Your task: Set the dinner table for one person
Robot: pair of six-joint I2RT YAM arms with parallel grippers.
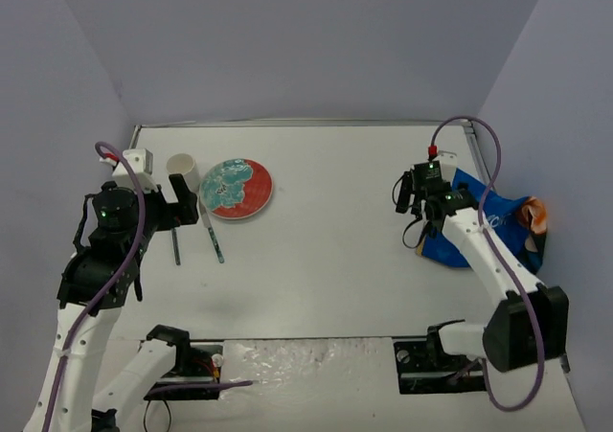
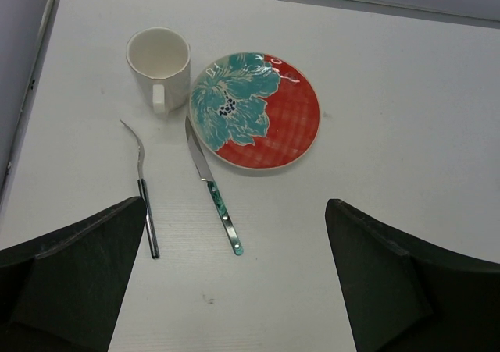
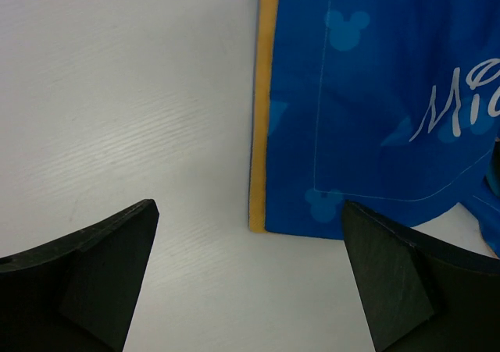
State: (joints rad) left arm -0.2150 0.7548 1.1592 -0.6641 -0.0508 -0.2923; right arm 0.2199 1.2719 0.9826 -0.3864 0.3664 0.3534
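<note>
Hovering above the dinner table (image 1: 326, 260), left claw (image 2: 234, 204) and right claw (image 3: 250, 205) gape empty.

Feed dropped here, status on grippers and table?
Both grippers open, empty: left gripper by knife, right gripper over placemat edge. Dinner table unset: plate, mug, fork left; placemat right. Nothing in the way.

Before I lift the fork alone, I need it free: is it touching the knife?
Apart. The left wrist view shows a strip of bare white table between the fork and the green-handled knife along their whole length.
</note>
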